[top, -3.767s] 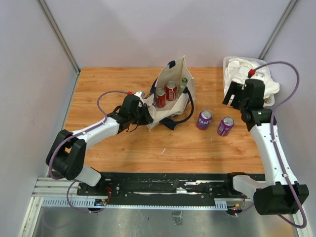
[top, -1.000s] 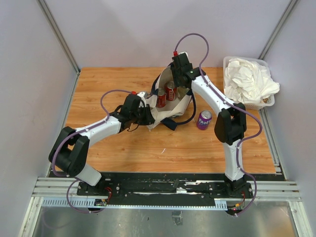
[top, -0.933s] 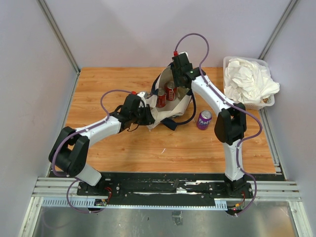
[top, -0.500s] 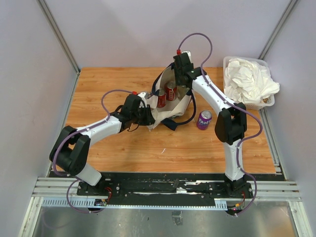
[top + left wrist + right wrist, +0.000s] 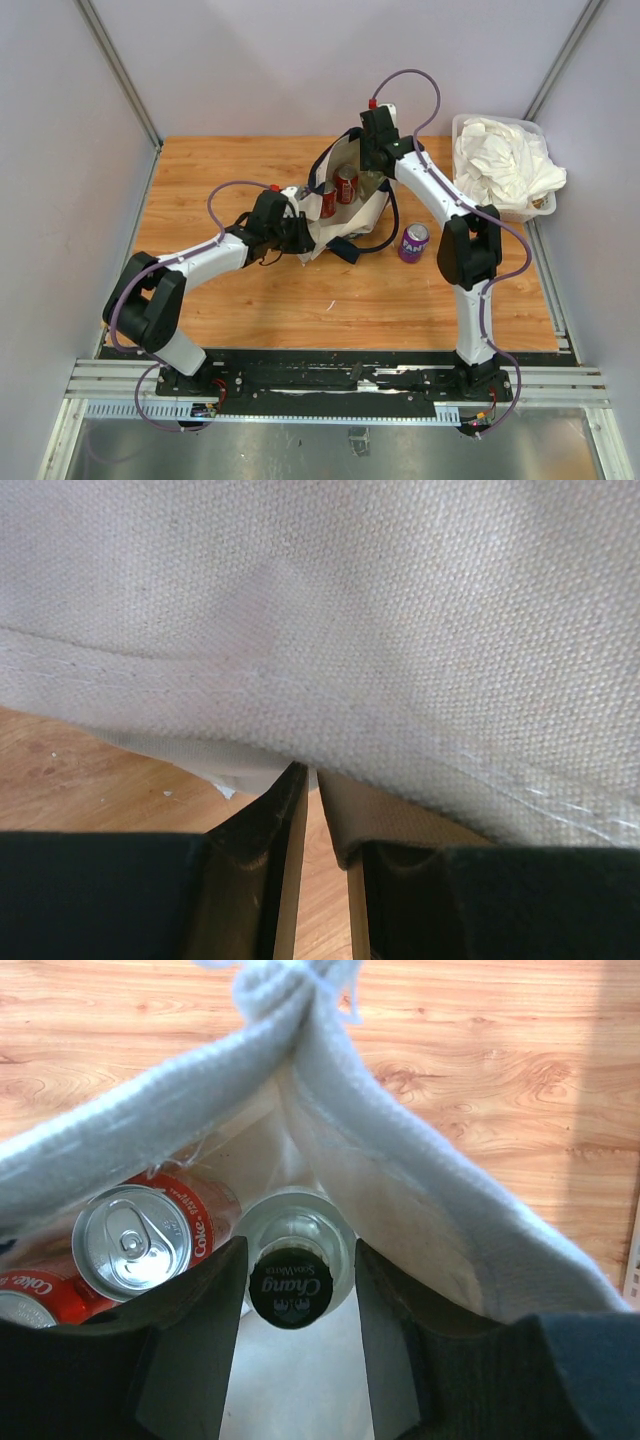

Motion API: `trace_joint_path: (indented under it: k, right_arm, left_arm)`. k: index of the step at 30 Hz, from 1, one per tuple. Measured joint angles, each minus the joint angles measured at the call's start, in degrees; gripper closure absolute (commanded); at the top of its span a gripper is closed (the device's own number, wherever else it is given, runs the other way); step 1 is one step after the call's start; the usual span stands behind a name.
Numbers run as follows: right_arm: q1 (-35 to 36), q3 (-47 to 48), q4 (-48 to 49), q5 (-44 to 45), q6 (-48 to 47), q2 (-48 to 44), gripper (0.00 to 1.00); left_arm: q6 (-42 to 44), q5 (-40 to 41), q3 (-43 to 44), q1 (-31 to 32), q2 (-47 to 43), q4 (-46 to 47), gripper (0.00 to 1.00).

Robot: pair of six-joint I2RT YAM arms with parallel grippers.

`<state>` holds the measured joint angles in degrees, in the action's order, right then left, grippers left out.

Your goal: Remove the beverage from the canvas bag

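The cream canvas bag [image 5: 352,216] stands open at the table's middle, with navy handles. Inside it are two red Coke cans [image 5: 346,184] [image 5: 133,1242] and a clear glass bottle with a black Chang cap [image 5: 290,1287]. My right gripper [image 5: 297,1260] reaches down into the bag's back right corner, and its fingers are closing around the bottle's neck from both sides. In the top view the right gripper [image 5: 374,160] sits at the bag's far rim. My left gripper [image 5: 300,232] [image 5: 312,780] is shut on the bag's near left canvas edge [image 5: 350,630].
A purple can [image 5: 414,242] stands on the wood right of the bag, close beside the right forearm. A clear tub of white cloths [image 5: 505,168] sits at the back right corner. Grey walls enclose the table.
The right arm swung from beside the tub to over the bag. In the last second its jaws narrowed around the bottle and it shifted slightly right. The left arm stays put.
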<state>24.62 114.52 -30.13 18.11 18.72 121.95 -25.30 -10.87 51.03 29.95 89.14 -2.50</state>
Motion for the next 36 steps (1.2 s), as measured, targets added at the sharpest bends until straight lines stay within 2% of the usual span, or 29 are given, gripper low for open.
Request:
trace_joint_path:
  k: [6, 8, 10, 11, 26, 36]
  right_arm:
    - [-0.22, 0.00, 1.66, -1.16, 0.15, 1.64, 0.65]
    - [-0.31, 0.00, 2.14, -1.14, 0.31, 1.66, 0.79]
    - [-0.46, -0.04, 2.49, -1.18, 0.55, 1.66, 0.97]
    - [-0.52, -0.09, 2.54, -1.27, 0.57, 1.66, 0.99]
    - [-0.90, -2.36, 3.78, -7.69, -5.62, -0.66, 0.99]
    - [-0.81, 6.88, -5.49, -11.54, -10.25, -6.73, 0.99]
  left_arm:
    - [0.31, -0.13, 0.26, 0.00, 0.59, 0.00, 0.75]
    - [0.46, -0.13, 0.42, 0.00, 0.70, -0.13, 0.75]
    - [0.57, -0.15, 0.42, 0.02, 0.76, -0.17, 0.75]
    - [0.63, -0.15, 0.44, 0.00, 0.79, -0.17, 0.75]
    - [0.70, -0.20, 0.63, 0.00, 0.85, -0.59, 0.75]
    - [0.68, -0.13, 0.74, 0.00, 0.85, -1.07, 0.75]
